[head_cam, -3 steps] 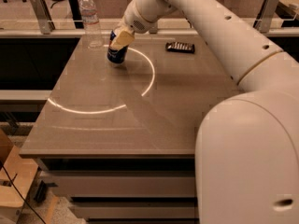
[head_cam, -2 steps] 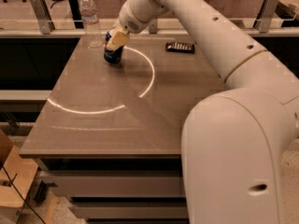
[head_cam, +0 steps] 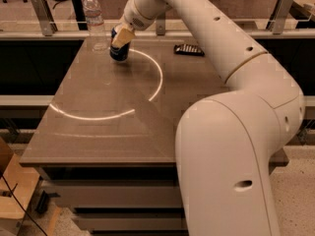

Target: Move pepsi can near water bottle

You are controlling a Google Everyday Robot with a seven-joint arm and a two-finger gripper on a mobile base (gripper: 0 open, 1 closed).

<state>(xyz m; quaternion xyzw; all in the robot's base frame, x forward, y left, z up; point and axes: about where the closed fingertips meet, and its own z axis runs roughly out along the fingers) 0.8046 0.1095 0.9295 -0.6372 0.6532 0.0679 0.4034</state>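
Observation:
The pepsi can (head_cam: 118, 52), small and blue, is held tilted just over the far left part of the brown table (head_cam: 113, 132). My gripper (head_cam: 121, 37) is at the end of the white arm, right over the can, its tan fingers (head_cam: 124, 35) closed around the can's upper part. The water bottle (head_cam: 95, 21), tall and clear with a white cap, stands at the table's far left edge, a short way left of the can.
A flat dark ridged packet (head_cam: 189, 49) lies at the far right of the table. A bright curved light arc (head_cam: 147, 90) crosses the tabletop. Metal railing posts (head_cam: 41, 14) and a ledge run behind the table. My arm's large body (head_cam: 231, 166) fills the right foreground.
The gripper and the can have moved a little to the left and farther back, closer to the water bottle. The bottle and packet have not moved.

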